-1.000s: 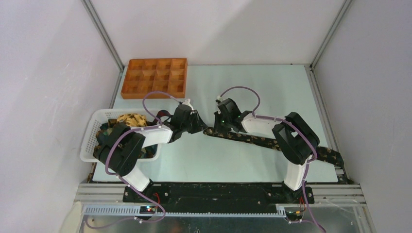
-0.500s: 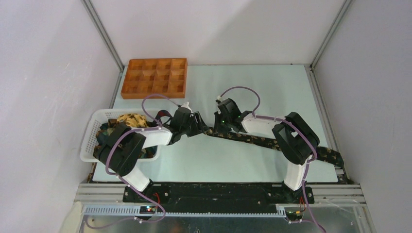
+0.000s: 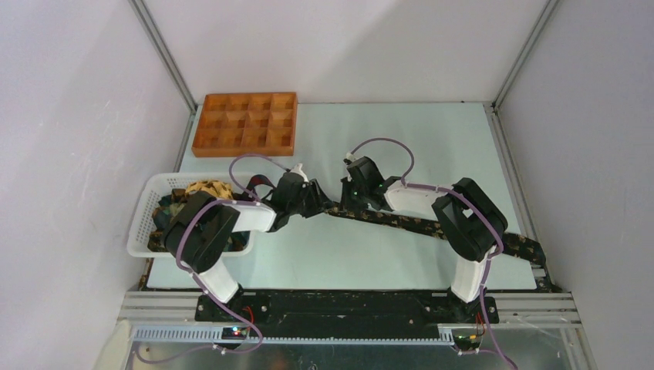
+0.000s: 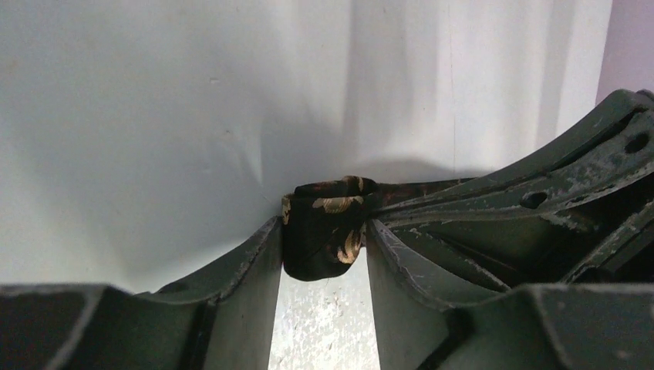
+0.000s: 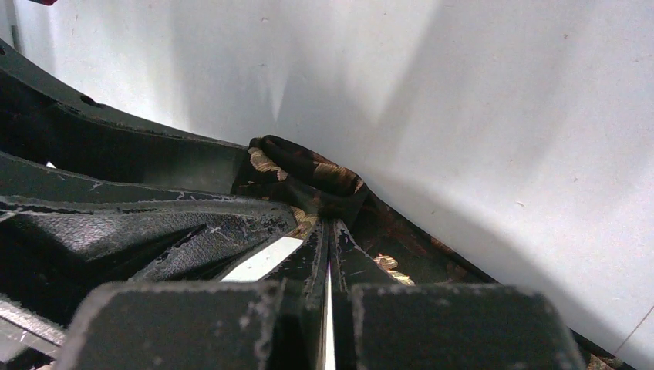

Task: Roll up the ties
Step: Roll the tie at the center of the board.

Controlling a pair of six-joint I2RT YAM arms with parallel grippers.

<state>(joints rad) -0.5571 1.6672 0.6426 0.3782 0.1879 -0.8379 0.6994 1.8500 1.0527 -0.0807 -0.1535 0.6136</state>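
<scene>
One dark tie with gold leafy print [image 3: 416,223] lies stretched across the table from the middle to the right front corner. Its left end is wound into a small roll [image 4: 320,231]. My left gripper [image 3: 318,202] is closing on that roll between its two fingers [image 4: 254,262], which touch it on both sides. My right gripper [image 3: 345,202] faces it from the right, its fingers shut on the tie just behind the roll [image 5: 308,176]. In the left wrist view the right gripper's fingers [image 4: 493,196] reach in from the right. More ties [image 3: 202,190] lie heaped in the basket.
A white mesh basket [image 3: 143,223] stands at the left edge beside my left arm. An orange compartment tray [image 3: 245,123] sits at the back left. The tie's wide end hangs over the right front table edge [image 3: 537,254].
My left arm has swung its elbow a little to the right and its gripper has edged down at the roll. The right arm and the tie's long part have hardly moved.
</scene>
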